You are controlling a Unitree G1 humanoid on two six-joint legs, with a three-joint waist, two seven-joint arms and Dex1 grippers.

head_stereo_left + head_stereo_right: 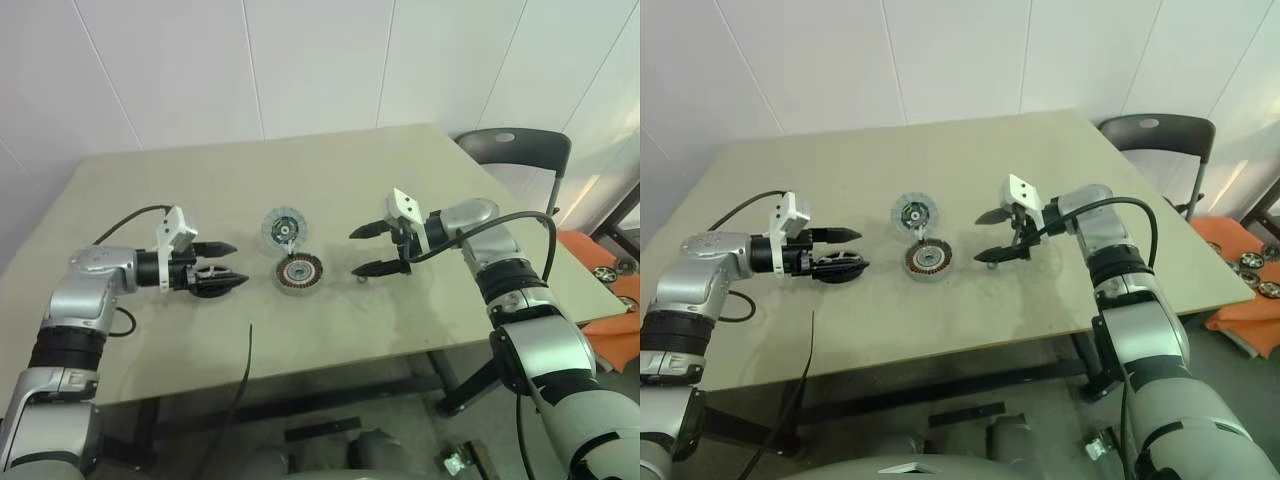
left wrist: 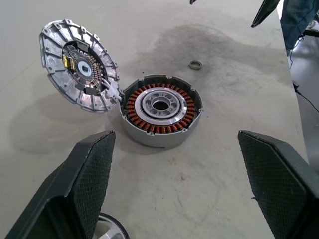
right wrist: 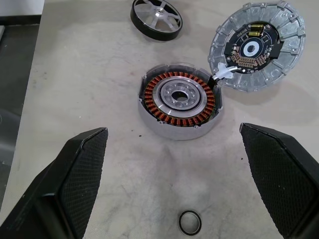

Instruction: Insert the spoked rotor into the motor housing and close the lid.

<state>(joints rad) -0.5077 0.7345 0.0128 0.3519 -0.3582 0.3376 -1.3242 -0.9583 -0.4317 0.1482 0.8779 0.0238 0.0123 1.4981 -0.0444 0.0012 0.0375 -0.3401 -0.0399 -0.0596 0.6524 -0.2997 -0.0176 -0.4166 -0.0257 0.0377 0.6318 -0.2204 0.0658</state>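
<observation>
Left gripper (image 1: 240, 264) is hovering, jaws spread, just beside the spoked rotor (image 3: 156, 19).
Right gripper (image 1: 354, 252), equally spread, is waiting across the motor housing (image 1: 297, 272), lid (image 1: 282, 229) lying open.

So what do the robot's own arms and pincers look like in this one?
Both arms are silver-grey shells with black ribbed joints, and a loose black cable runs along each forearm. A small white block sits on each wrist. The left pincer and the right pincer each have two black pointed fingers; the inner pads carry a fine cross-hatched texture.
</observation>
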